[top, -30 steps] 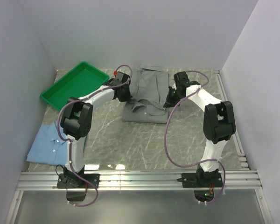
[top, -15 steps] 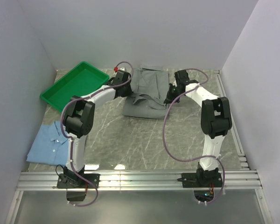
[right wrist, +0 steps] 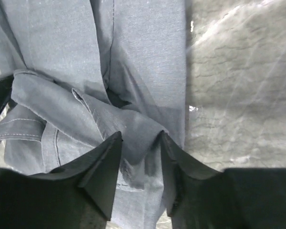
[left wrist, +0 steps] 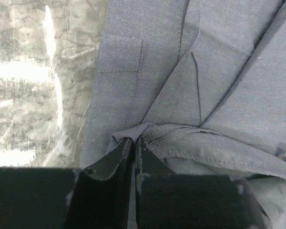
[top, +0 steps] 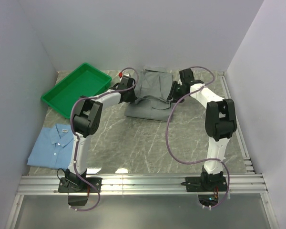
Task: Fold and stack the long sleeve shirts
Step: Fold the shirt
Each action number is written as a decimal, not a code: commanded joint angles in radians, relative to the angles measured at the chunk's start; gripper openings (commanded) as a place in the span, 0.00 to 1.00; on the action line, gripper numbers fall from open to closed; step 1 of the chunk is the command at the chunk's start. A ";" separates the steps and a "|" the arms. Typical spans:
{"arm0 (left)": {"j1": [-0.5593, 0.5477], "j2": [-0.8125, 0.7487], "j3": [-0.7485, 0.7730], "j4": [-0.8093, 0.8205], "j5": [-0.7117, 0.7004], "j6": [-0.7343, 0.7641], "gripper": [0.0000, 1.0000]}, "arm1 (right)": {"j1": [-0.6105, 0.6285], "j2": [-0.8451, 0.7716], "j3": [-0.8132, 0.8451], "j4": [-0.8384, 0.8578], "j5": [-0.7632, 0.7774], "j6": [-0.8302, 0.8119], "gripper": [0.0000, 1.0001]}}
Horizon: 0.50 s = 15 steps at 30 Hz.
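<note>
The grey shirt (top: 150, 93) lies at the back middle of the table, its near part folded over toward the back. My left gripper (top: 129, 90) is at its left edge, shut on a pinched fold of the grey cloth (left wrist: 148, 131); the chest pocket (left wrist: 121, 55) shows beyond it. My right gripper (top: 174, 91) is at the shirt's right edge. Its fingers (right wrist: 105, 162) stand apart, with a loose fold of grey cloth (right wrist: 133, 126) between them. The light blue shirt (top: 50, 145) lies folded at the near left, away from both grippers.
A green plastic tray (top: 76, 88) stands at the back left, close to the left arm. Marble tabletop (top: 152, 143) shows in front of the grey shirt. White walls enclose the back and both sides. A metal rail (top: 143, 181) runs along the near edge.
Both grippers moved toward the back, drawing the grey shirt's near edge up and over, so the shirt looks shorter. The blue shirt and the tray have not moved.
</note>
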 commanded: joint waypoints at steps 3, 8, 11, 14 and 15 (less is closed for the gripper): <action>0.002 -0.006 0.019 0.033 -0.018 -0.007 0.11 | 0.018 -0.229 -0.026 0.086 0.076 -0.053 0.47; 0.004 -0.012 0.038 0.016 -0.031 -0.010 0.11 | 0.093 -0.376 -0.167 0.161 0.061 -0.094 0.47; 0.004 -0.012 0.045 0.002 -0.040 -0.018 0.12 | 0.159 -0.385 -0.215 0.163 0.021 -0.127 0.46; 0.004 -0.009 0.054 -0.012 -0.045 -0.029 0.13 | 0.215 -0.358 -0.242 0.162 0.007 -0.145 0.45; 0.004 -0.011 0.053 -0.010 -0.047 -0.030 0.13 | 0.225 -0.349 -0.255 0.166 0.006 -0.143 0.44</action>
